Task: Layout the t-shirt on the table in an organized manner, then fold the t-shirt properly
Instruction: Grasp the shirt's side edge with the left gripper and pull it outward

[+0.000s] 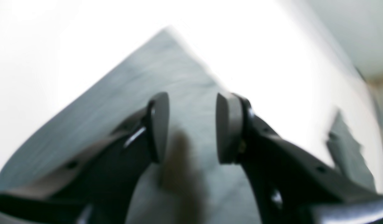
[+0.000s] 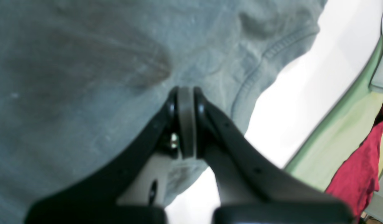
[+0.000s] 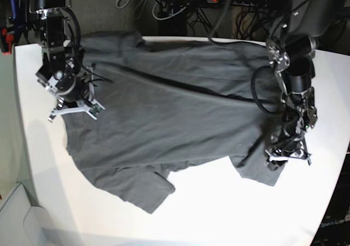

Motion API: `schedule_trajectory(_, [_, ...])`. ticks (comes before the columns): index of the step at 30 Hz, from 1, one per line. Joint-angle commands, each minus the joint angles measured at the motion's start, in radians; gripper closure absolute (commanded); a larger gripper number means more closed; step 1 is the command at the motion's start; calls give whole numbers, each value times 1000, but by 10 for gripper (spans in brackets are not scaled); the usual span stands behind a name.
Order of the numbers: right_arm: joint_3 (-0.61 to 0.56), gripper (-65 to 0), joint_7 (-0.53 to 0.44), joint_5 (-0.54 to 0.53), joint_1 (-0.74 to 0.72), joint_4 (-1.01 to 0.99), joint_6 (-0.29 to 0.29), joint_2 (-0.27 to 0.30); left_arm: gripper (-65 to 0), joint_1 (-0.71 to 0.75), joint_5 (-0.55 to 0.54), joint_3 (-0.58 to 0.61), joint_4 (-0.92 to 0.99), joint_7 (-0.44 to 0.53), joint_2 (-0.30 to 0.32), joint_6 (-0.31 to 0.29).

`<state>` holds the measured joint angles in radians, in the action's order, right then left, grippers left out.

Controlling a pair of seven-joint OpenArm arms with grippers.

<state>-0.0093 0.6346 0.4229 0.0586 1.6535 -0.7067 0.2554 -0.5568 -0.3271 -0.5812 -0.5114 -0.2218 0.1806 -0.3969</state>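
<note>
A dark charcoal-grey, short-sleeved cloth t-shirt (image 3: 175,115) lies spread but rumpled across the large, smooth white table (image 3: 219,213), one sleeve doubled over along the shirt's near edge and a diagonal crease running across its body. At the shirt's hem end, the right gripper (image 2: 186,102) has its pads pressed together, with nothing between them, above the grey fabric. At the opposite, collar end, the left gripper (image 1: 191,127) stands with its jaws spread above the cloth, holding nothing. The work appears to be in the laying-out step: the shirt is not yet flat enough to fold. The next move probably calls for each gripper to take hold at its end, so both can draw the cloth taut. The left wrist view is badly blurred; the collar and label cannot be made out.
</note>
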Motion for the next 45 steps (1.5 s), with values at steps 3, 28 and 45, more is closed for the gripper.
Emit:
schedule_trajectory(3, [44, 0, -11, 1, -10, 21, 9, 12, -248, -45, -17, 20, 52, 127, 21, 25])
schedule_trajectory(28, [55, 0, -11, 0, -147, 18, 9, 11, -248, 140, -349, 86, -201, -11, 170, 180])
schedule_trajectory(45, [55, 0, -11, 1, -116, 18, 9, -15, -8, -105, -201, 191, 132, 75, 40, 290])
